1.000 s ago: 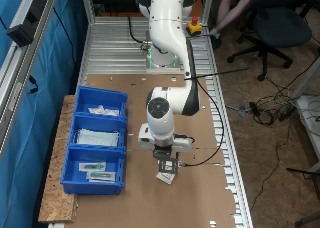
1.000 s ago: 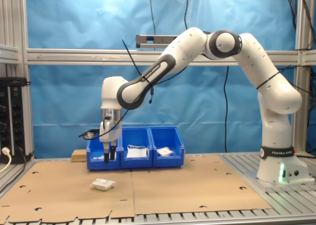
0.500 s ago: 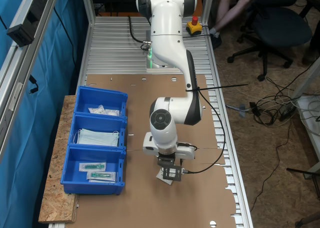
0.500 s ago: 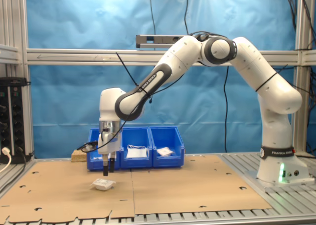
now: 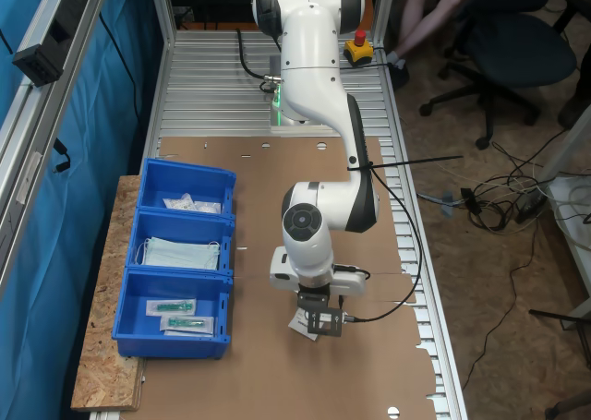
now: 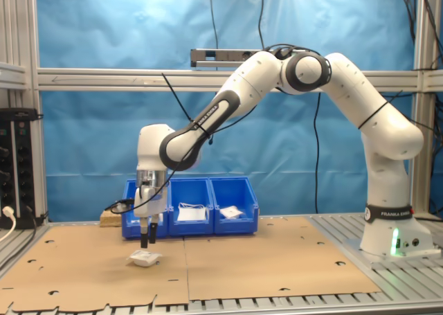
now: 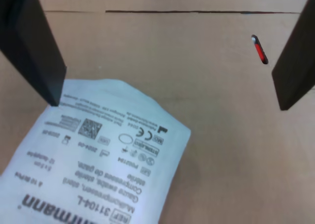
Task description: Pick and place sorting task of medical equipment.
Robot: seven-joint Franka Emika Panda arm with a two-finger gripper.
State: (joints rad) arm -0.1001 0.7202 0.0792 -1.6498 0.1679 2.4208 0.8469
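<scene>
- White packet (image 7: 98,160) lies flat on the cardboard-covered worktop (image 5: 369,365), well apart from the blue bins (image 5: 175,263).
- Gripper (image 6: 146,244) hangs just above it, jaws wide, empty.
- Likely light, crinkly, limp; best pinched across a raised edge.

White packet (image 7: 98,160) with dark print on brown cardboard (image 7: 197,56); blue bins (image 5: 175,263); black end effector (image 7: 167,106).

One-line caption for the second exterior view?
Open tool poised just above the white sealed packet on the cardboard, blue bins behind.
</scene>
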